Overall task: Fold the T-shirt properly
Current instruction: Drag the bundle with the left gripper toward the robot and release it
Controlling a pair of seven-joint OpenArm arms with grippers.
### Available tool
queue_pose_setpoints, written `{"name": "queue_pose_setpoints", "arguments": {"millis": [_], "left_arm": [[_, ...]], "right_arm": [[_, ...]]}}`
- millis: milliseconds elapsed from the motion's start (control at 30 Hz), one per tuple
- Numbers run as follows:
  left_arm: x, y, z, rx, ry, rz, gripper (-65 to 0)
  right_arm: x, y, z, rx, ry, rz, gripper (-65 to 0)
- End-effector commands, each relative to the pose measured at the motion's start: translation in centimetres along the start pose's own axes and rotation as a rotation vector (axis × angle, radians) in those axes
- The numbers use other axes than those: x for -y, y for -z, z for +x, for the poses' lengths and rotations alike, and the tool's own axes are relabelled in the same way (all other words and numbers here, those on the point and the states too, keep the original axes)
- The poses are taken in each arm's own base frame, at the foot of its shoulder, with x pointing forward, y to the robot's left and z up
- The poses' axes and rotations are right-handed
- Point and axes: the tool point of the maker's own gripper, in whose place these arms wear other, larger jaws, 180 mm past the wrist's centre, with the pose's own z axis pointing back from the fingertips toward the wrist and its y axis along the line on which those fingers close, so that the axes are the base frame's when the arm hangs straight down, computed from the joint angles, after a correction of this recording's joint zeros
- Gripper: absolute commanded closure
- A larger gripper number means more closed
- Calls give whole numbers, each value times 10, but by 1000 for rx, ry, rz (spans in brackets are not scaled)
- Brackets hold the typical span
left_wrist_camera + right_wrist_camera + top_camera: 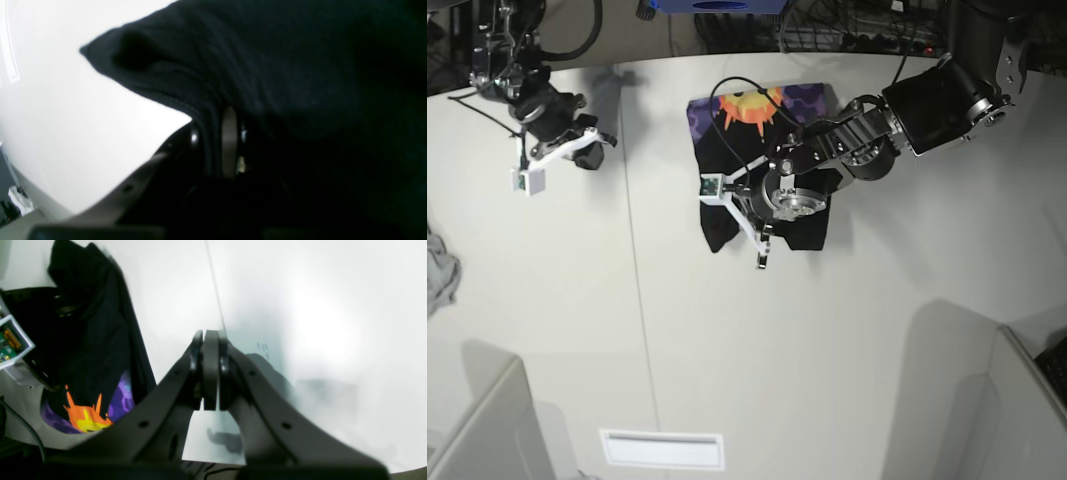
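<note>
The black T-shirt (725,200) lies bunched at the table's back middle, with its orange sun on purple print (749,105) at the far end. My left gripper (762,250) is at the shirt's near edge. In the left wrist view its fingers (229,140) are shut on a fold of the black T-shirt (267,66), and a corner of cloth sticks out to the left. My right gripper (589,155) is far to the left, off the shirt. In the right wrist view the right gripper (210,373) is shut and empty, with the T-shirt (96,340) at the left.
A small light-grey cloth (439,270) lies at the table's left edge. A thin seam (639,290) runs down the white table. A white slot (662,450) sits near the front. Grey panels stand at the front left (477,430) and front right (1017,400). Cables lie along the back edge.
</note>
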Motion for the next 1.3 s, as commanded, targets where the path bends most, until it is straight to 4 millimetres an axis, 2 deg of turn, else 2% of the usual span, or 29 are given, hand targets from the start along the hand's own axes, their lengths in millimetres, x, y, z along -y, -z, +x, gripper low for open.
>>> {"name": "queue_pose_setpoints", "arguments": {"millis": [0, 200, 333, 833, 933, 1033, 1133, 1200, 1267], "left_arm": [[6, -1, 3, 18, 9, -39, 0], [4, -3, 6, 33, -5, -32, 0], [3, -2, 15, 46, -4, -28, 0], [-5, -4, 20, 52, 3, -13, -13], [-6, -4, 22, 57, 3, -10, -197], [-16, -13, 34, 95, 14, 19, -360], [-30, -24, 44, 129, 31, 57, -476], [-41, -32, 52, 152, 45, 87, -515], [-53, -41, 56, 164, 55, 121, -527]], "right_arm": [[-2, -3, 8, 33, -8, 8, 0], [-3, -3, 10, 36, -9, 9, 0], [-3, -3, 10, 36, -10, 11, 0], [-3, -3, 9, 33, -9, 9, 0], [-3, -3, 9, 33, -10, 10, 0], [-3, -3, 10, 34, -10, 11, 0], [-2, -1, 7, 25, -7, 9, 0], [-2, -1, 7, 23, -7, 9, 0], [-2, -1, 6, 21, -7, 9, 0]]}}
